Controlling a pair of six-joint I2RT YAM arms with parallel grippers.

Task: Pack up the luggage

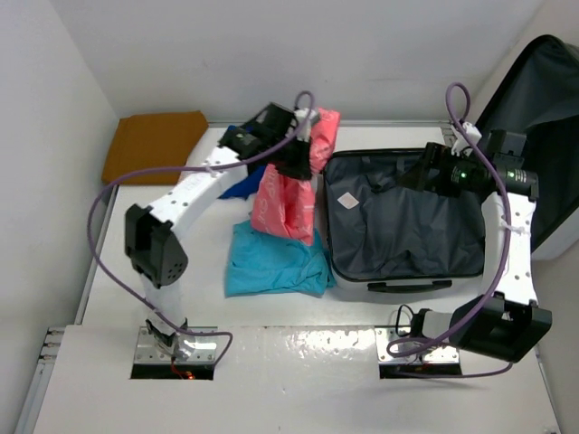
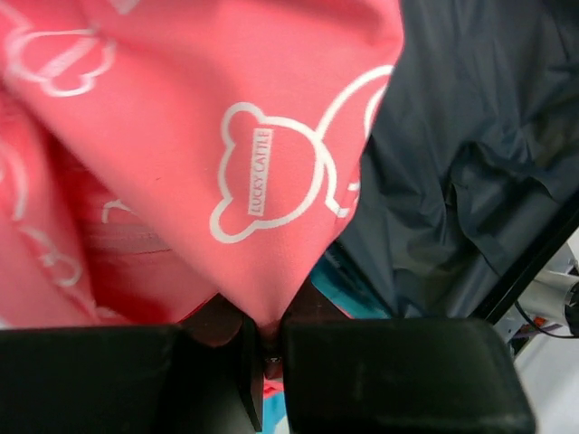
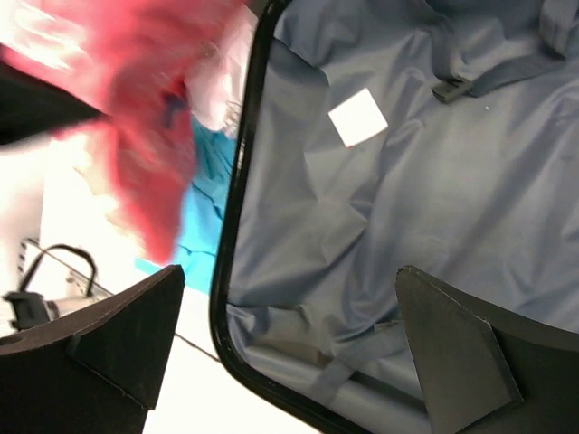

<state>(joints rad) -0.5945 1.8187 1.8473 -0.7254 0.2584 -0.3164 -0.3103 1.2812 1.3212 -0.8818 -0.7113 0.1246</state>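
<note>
Suitcase (image 1: 403, 226) lies open and flat on the table (image 1: 118, 271), right of centre, directly ahead of the right arm. Its lid (image 1: 543, 136) stands up at the far right by the wall, so the grey lining faces up, ready for loading. I see no clothes in it yet, only a white tag (image 3: 357, 116) and loose straps (image 3: 470, 81).

Left gripper (image 2: 262, 348) is clamped on a fold of the pink garment (image 1: 289, 194), jaws pressed together on the cloth. The garment hangs just left of the suitcase's left rim and clear of the table, I'd say so it can swing over the rim without dragging. It carries a white bear print.

Right gripper (image 3: 288, 271) hovers over the middle of the lining with its jaws wide apart and nothing between them. My guess is it waits to catch or flatten the cloth.

A teal garment (image 1: 271, 262) lies crumpled on the table beside the suitcase, under the hanging pink one. A darker blue cloth (image 1: 240, 188) sits behind it, partly hidden by the left arm. A brown flat thing (image 1: 154, 145) is at the far left corner, well apart; I can't tell what it is.

Packing is at an early stage.
</note>
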